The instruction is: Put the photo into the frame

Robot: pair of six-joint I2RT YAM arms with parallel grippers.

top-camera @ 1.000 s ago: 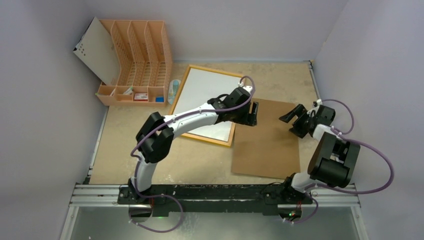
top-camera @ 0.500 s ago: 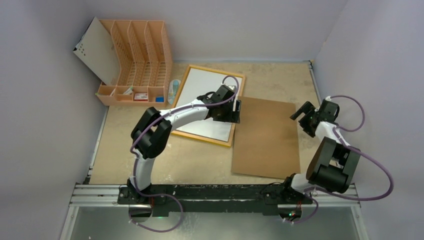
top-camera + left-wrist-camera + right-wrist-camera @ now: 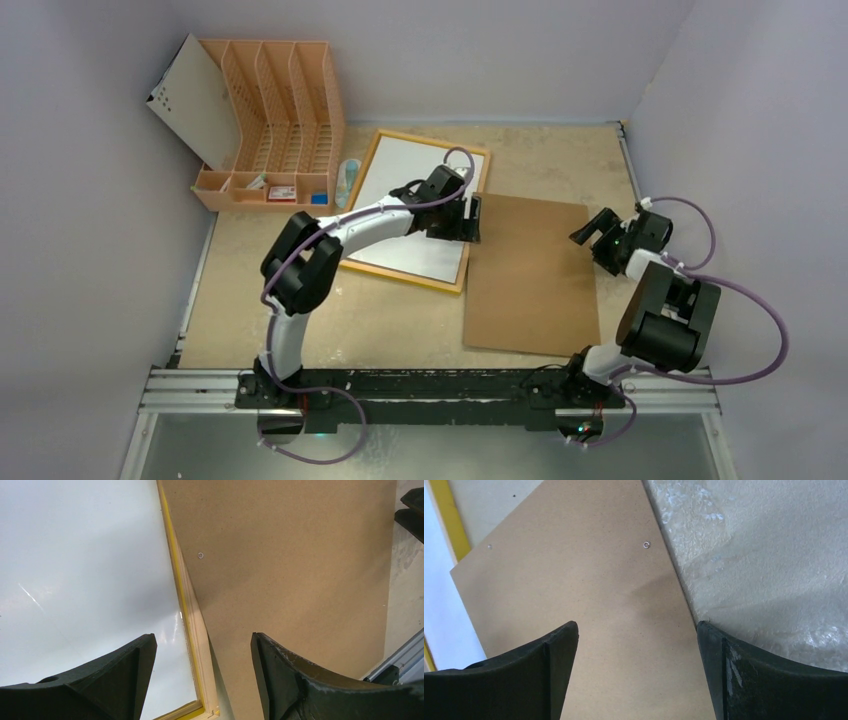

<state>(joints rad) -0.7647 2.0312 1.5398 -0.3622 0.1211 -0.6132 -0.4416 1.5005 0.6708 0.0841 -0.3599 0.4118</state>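
No text, brand or number can be read in any view; markings on the small red-and-white item (image 3: 282,192) in the orange file rack (image 3: 290,100) are too small.

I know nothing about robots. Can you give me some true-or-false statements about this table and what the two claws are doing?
1. The left gripper is open above the right rim of the large yellow-edged picture frame. True.
2. The right gripper is clamped on the flat brown backing board. False: it is open and holds nothing, poised over the board's right edge.
3. The orange slotted file rack stands at the table's far left corner. True.
4. The brown board is fitted inside the frame. False: it lies on the table to the frame's right.
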